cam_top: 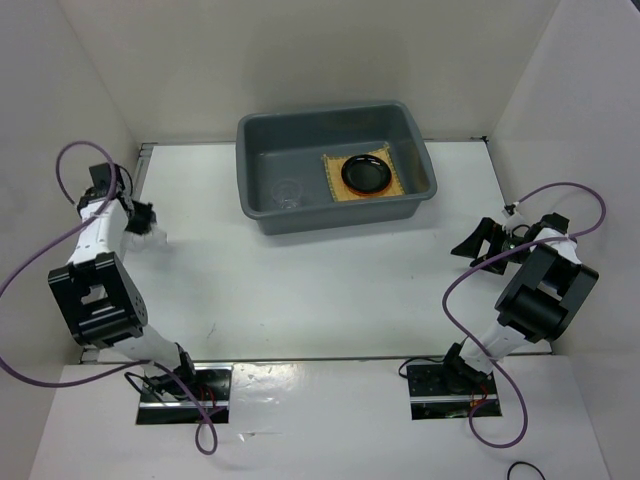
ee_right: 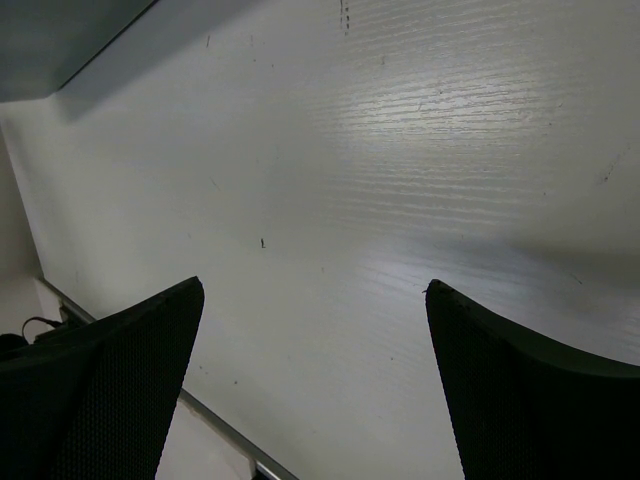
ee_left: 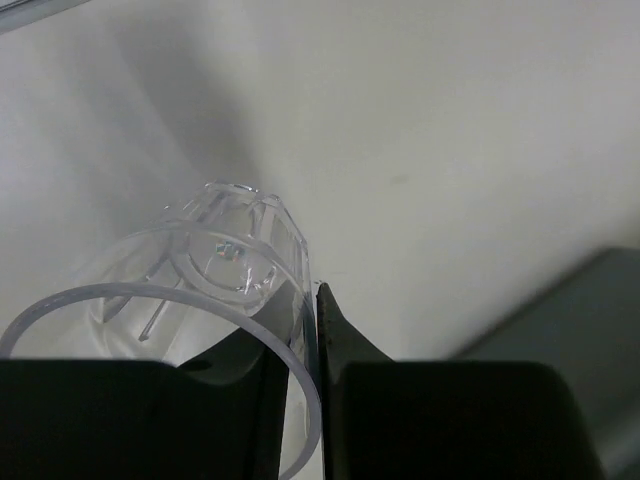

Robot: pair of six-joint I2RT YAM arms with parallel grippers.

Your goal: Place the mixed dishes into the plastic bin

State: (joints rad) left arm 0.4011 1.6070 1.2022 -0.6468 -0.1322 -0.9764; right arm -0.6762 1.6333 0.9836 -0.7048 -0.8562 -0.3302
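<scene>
- While pinched by its wall between the closed fingers of the left gripper (ee_left: 308, 345): one clear glass cup (ee_left: 220, 290), rim toward the wrist camera, at the left side of the table (cam_top: 300, 290), well apart from the plastic bin (cam_top: 300, 215).
- Inside the bin: second glass cup (cam_top: 288, 192) on the left, tan woven mat (cam_top: 335, 180) on the right, black plate (cam_top: 368, 173) lying on the mat.
- Right gripper (cam_top: 478, 248): jaws spread wide, holding nothing, over the table's right side.

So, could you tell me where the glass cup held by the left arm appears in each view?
Top: cup at the left edge, in the left end effector.
Left wrist: lower left, its wall pinched.
Right wrist: not in it.
Shared landmark: grey bin, top and left wrist.
</scene>
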